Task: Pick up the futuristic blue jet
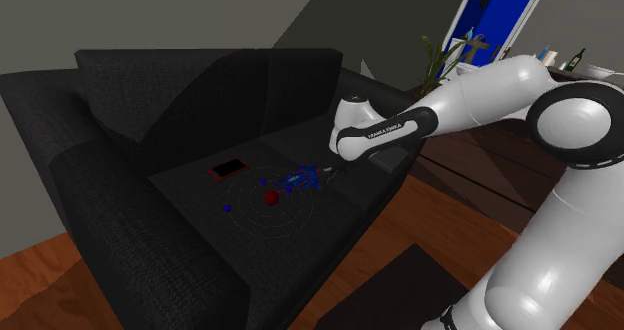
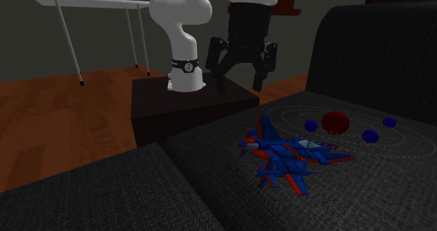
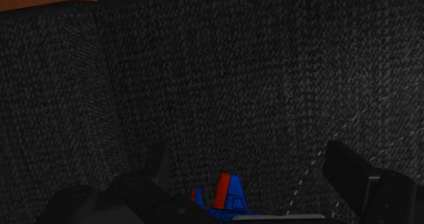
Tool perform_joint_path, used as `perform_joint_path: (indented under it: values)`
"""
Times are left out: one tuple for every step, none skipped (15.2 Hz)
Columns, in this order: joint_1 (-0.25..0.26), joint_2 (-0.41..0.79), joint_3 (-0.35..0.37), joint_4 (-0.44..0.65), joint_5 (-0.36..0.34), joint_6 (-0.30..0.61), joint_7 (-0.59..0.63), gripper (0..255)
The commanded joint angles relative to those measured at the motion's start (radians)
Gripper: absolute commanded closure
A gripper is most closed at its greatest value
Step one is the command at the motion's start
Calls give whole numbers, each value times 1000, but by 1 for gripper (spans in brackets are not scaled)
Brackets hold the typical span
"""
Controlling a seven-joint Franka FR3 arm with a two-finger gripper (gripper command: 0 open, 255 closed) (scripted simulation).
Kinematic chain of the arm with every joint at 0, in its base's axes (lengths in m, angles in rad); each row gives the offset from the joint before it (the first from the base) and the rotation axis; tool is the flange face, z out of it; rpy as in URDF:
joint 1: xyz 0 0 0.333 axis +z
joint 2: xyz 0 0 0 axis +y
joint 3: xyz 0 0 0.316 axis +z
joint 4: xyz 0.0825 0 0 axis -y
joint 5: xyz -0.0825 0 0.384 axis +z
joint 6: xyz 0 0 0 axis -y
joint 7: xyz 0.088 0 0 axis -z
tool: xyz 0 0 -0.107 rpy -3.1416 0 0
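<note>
While untouched, jet [image 2: 288, 154] just below tool [image 2: 240, 81].

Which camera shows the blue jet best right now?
The second exterior view: the whole jet lies on the sofa seat, wings and red trim clear. In the shoulder view it is a small blue cluster by the arm. The wrist view catches one red-and-blue fin between the fingers of the open claw.
</note>
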Motion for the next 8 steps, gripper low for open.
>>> perform_joint_path:
  values:
    - [-1,65,-5,48,-16,36,9,0]
    - [0,102,-7,77,-24,52,16,0]
    - [1,138,-10,107,-31,67,22,0]
    - [2,148,-11,116,-33,71,23,0]
    - [2,157,-12,114,-36,82,26,0]
    - [3,167,-13,112,-38,94,29,0]
    - [3,177,-14,110,-41,105,32,0]
    - [4,187,-15,109,-44,116,35,0]
